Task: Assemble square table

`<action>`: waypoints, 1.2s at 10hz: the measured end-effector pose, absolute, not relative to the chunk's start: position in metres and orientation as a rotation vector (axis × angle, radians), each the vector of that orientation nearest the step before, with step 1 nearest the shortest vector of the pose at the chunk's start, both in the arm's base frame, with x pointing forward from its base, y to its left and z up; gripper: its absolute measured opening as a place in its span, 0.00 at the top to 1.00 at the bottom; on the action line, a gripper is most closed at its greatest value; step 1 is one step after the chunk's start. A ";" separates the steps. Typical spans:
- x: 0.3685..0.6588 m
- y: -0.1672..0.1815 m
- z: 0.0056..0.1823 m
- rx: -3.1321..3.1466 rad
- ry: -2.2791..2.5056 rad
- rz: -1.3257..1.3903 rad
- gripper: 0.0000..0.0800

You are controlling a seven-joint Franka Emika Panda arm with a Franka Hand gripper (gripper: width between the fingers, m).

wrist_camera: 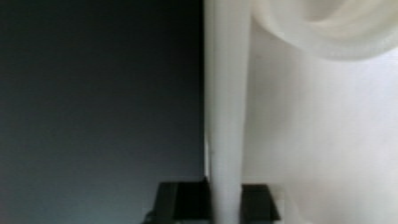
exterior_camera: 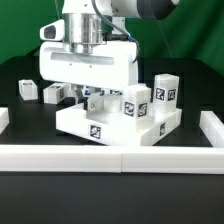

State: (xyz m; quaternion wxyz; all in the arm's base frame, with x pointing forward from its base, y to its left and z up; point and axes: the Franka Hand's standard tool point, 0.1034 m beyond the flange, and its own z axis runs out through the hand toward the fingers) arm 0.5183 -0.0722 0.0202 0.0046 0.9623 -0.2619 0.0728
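The gripper (exterior_camera: 82, 47) (wrist_camera: 215, 203) is seen closed tight on a thin edge of the top (exterior_camera: 85, 68) (wrist_camera: 329, 130), which is nearly flat beneath the arm. Two tagged legs (exterior_camera: 136, 101) are stood on the top, to the exterior view's right. Two more (exterior_camera: 27, 90) are set near it on the left. A rail (exterior_camera: 110, 155) is laid in front of the top.
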 end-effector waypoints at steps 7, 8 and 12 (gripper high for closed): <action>0.564 -0.062 0.026 3.035 0.331 0.155 0.93; 0.573 -0.063 0.029 2.997 0.494 0.162 0.93; 0.601 -0.085 0.042 2.670 1.254 0.187 0.93</action>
